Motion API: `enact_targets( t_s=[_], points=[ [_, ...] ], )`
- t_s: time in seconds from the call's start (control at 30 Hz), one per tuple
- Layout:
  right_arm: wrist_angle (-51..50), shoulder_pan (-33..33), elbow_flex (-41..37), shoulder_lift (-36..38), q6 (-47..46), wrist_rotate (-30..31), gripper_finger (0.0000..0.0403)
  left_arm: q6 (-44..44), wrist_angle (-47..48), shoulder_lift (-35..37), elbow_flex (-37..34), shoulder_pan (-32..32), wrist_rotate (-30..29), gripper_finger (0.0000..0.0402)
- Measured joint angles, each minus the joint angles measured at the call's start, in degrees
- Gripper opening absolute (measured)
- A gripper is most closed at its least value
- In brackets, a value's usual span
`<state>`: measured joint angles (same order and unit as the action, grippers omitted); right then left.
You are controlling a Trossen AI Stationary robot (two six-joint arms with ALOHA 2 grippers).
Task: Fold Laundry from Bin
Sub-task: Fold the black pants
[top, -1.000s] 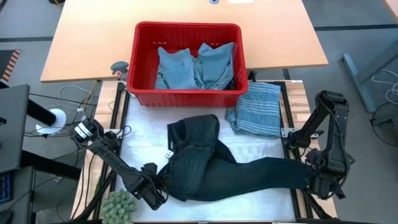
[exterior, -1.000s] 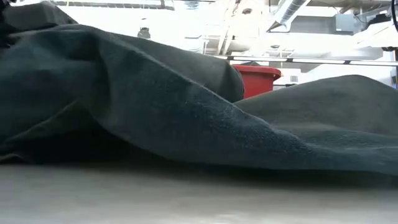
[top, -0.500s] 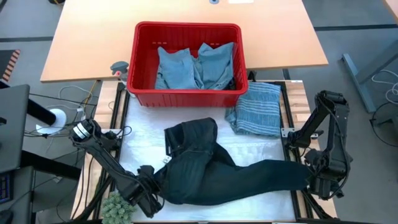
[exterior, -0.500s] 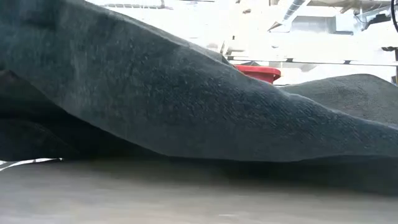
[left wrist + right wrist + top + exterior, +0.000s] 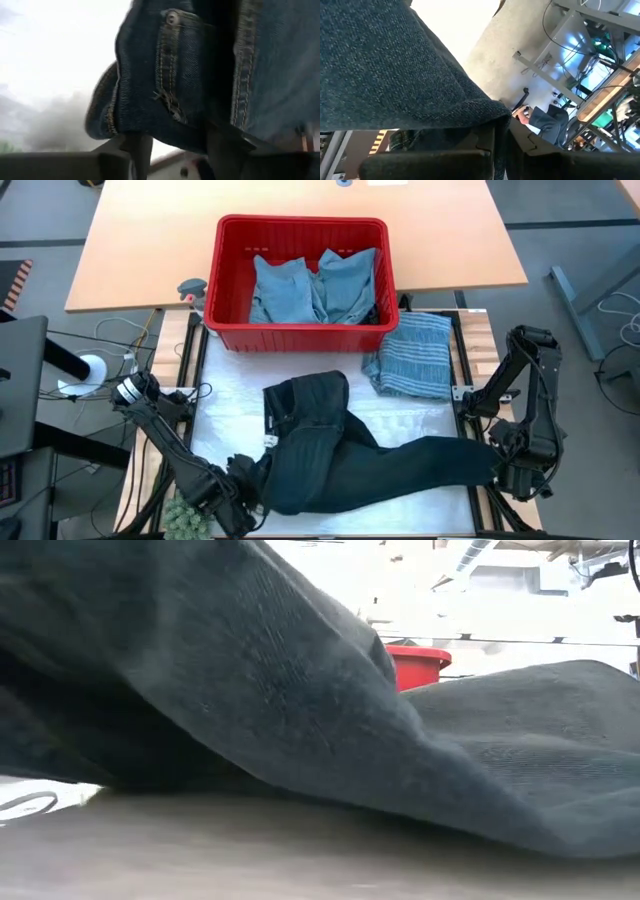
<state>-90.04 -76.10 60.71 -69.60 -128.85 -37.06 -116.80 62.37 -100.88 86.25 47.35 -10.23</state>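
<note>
Left hand (image 5: pixel 243 502): you have it letting go of the dark jeans (image 5: pixel 330 450) at the counter's (image 5: pixel 420 418) near-left corner; a thin bite there may slip.
Right hand (image 5: pixel 503 472): pinching a leg end, apparently; pull apart too far and it may tear free.
Bin (image 5: pixel 232 325): two light blue garments (image 5: pixel 310 285) inside.
Striped garment (image 5: pixel 415 355): folded beside the bin.

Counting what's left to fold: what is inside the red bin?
In the red bin lie two light blue garments, crumpled side by side. A dark bit shows at one corner; anything beneath them is covered.
</note>
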Motion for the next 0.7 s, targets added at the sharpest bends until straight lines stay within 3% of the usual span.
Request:
enact_targets(
  t_s=[0.23,0.37,0.7],
  points=[
    [0.0,0.0,0.0,0.0,0.4,0.4,0.0047,1.4,0.4,0.0,3.5,3.6,1.0,0.021],
    [0.0,0.0,0.0,0.0,0.4,2.5,0.0047,2.5,6.2,0.0,3.4,4.5,2.4,0.0224],
    [0.0,0.0,0.0,0.0,1.7,2.7,0.0047,19.8,5.6,-0.3,3.4,0.6,5.4,0.0227]
  ],
)
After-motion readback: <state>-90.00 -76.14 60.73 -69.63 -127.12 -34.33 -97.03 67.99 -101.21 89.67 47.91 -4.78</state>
